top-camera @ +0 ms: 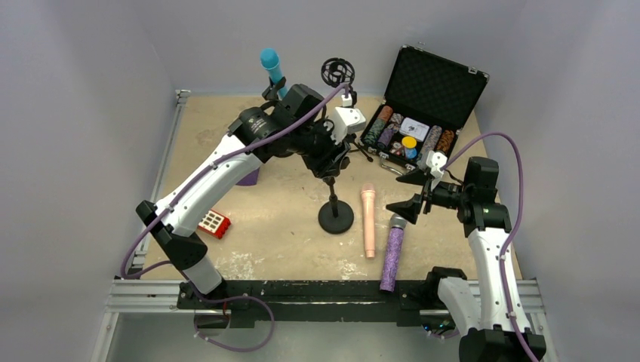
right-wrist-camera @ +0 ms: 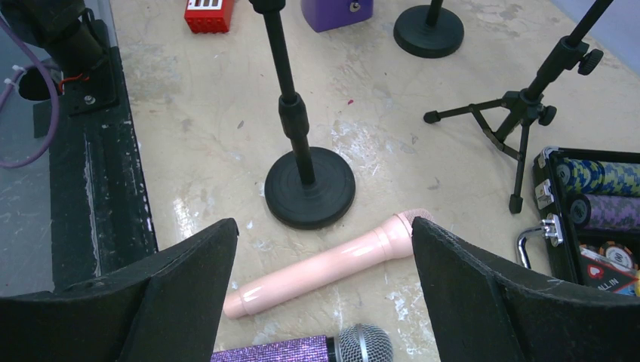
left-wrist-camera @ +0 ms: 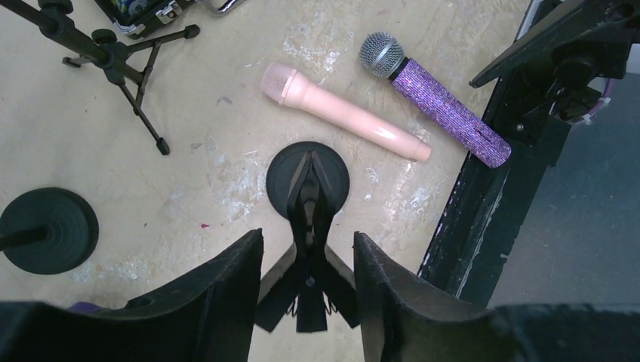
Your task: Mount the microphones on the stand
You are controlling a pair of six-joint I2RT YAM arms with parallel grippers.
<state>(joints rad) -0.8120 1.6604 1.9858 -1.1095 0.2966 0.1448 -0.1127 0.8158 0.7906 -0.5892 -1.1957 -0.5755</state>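
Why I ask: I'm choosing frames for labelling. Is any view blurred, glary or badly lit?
Top external: even, soft light, faint shadows, all sharp. Left wrist: pink microphone and purple microphone crisp; the left end effector near the lens is dark, detail lost. Right wrist: sharp, mild sheen on the table beside the stand base.

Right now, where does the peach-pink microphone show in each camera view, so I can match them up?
Top external: the peach-pink microphone lies right of centre, head pointing away from the arm bases.
Left wrist: upper centre, slanted, head to the upper left.
Right wrist: lower centre, head to the upper right.
Shared landmark: the round black stand base, close beside it in all three.
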